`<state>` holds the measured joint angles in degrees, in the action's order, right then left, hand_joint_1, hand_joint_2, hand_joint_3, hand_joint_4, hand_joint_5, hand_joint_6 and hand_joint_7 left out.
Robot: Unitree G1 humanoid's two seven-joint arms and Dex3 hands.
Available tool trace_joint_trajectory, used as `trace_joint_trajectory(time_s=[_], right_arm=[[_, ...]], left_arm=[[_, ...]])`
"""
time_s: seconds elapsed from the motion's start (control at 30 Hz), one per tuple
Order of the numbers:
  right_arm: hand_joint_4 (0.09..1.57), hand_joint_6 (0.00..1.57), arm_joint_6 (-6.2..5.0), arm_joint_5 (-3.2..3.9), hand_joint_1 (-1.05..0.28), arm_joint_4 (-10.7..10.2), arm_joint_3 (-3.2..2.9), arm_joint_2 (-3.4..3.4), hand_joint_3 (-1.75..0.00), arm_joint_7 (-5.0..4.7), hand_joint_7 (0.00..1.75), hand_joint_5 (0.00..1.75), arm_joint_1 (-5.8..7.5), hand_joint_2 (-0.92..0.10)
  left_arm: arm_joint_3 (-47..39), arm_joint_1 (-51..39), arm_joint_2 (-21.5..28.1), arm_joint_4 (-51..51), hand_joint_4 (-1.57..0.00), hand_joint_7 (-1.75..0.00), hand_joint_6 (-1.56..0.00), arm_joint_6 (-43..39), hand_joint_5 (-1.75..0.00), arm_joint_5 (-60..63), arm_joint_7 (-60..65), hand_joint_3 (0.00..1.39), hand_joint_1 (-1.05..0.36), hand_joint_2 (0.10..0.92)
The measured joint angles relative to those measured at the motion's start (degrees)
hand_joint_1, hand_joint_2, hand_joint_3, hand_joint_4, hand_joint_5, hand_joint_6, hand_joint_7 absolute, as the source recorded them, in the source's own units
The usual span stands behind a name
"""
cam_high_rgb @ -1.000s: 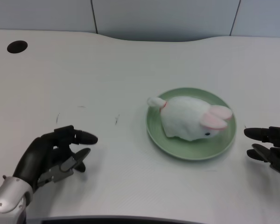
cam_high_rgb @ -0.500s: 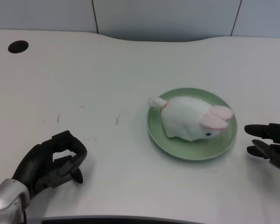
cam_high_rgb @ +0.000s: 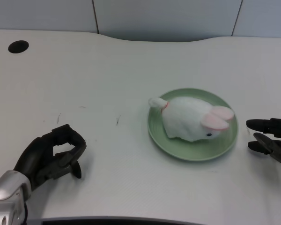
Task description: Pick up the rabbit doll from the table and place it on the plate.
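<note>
White surface [cam_high_rgb: 107,70] across the whole view, grey wall panels behind at twelve o'clock, a dark round hole [cam_high_rgb: 18,46] near eleven o'clock. Faint scuff marks [cam_high_rgb: 117,120] left of centre.

Next in size, green plate [cam_high_rgb: 155,132] just right of centre, toward three o'clock. Lying on it, rabbit doll [cam_high_rgb: 189,118]: white body wholly inside the rim, pink ears pointing toward three o'clock, small tail poking over the rim at the nine o'clock side. Judged from that, placing done, nothing left to carry.

At seven o'clock, left hand [cam_high_rgb: 51,157] low at the near edge, well apart from plate and doll. Fingers curled inward toward the thumb, closing a loop around nothing; no object inside. Probably parked there because the job is over, out of the way of the plate.

At three to four o'clock, right hand [cam_high_rgb: 271,140] at the frame edge, near the plate rim but not touching, idle.
</note>
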<state>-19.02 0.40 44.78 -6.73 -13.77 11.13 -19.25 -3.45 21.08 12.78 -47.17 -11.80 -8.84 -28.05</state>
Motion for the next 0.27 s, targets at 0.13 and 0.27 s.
trace_joint_trajectory(time_s=[0.13,0.27], right_arm=[[1.04,0.92,-0.70,-0.14,-0.41,1.2,0.01,-0.25,-0.16,-0.59,0.00,0.00,-0.90,-0.92],[1.04,0.92,-1.33,-0.30,-0.40,1.9,0.02,-0.35,-0.16,-0.89,0.00,0.00,-0.98,-0.92]], left_arm=[[-0.4,0.9,-0.2,-1.4,-0.68,-1.75,-0.39,-0.5,-1.75,0.0,0.0,0.54,-0.43,0.921],[-0.5,1.0,-0.2,-1.6,-0.67,-1.75,-0.38,-0.8,-1.75,0.4,0.0,0.55,-0.44,0.921]])
